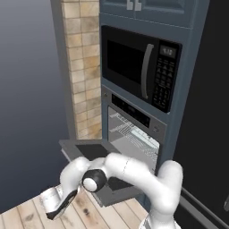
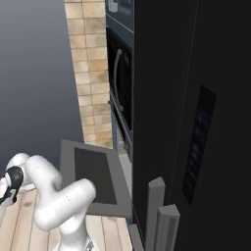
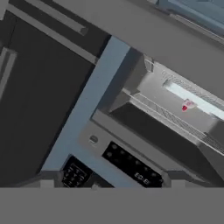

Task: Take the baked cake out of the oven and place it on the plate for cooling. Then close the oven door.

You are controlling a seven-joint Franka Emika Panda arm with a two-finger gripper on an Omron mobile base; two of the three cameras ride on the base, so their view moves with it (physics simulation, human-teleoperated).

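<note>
The oven (image 1: 134,134) stands open, and its oven door (image 1: 89,151) is dropped flat in front of it, dark glass facing up. In the hand view the baked cake (image 3: 186,106), small and pale with a red dot, sits by a pale tray (image 3: 197,99) on a wire rack inside. My gripper (image 1: 57,208) hangs low to the left of the door's front corner, well away from the cake. Its tips stand wide apart at the bottom of the hand view (image 3: 111,181), open with nothing between them. The plate is out of view.
A black microwave (image 1: 138,67) with a keypad sits above the oven's control strip (image 1: 132,112). A tan tiled wall (image 1: 82,67) stands to the left. A tall dark cabinet (image 2: 196,122) rises on the right. The flat door (image 2: 90,171) juts out over the wooden floor (image 1: 27,214).
</note>
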